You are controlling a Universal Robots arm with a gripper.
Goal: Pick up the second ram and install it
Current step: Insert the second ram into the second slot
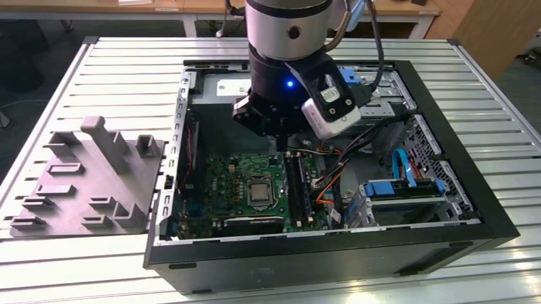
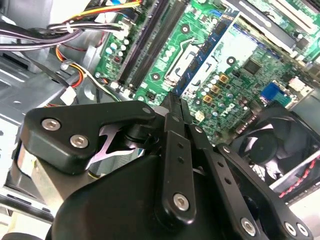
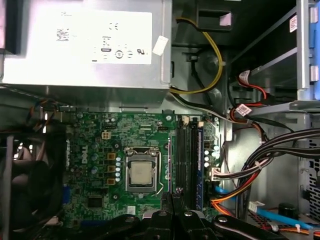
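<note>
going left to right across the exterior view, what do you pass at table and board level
grey tray → processor socket → memory sockets → blue drive caddy

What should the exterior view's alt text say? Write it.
A robot arm reaches down into an open computer case, its gripper over the motherboard's memory sockets. A grey moulded tray lies on the table at the exterior view's left.
</note>
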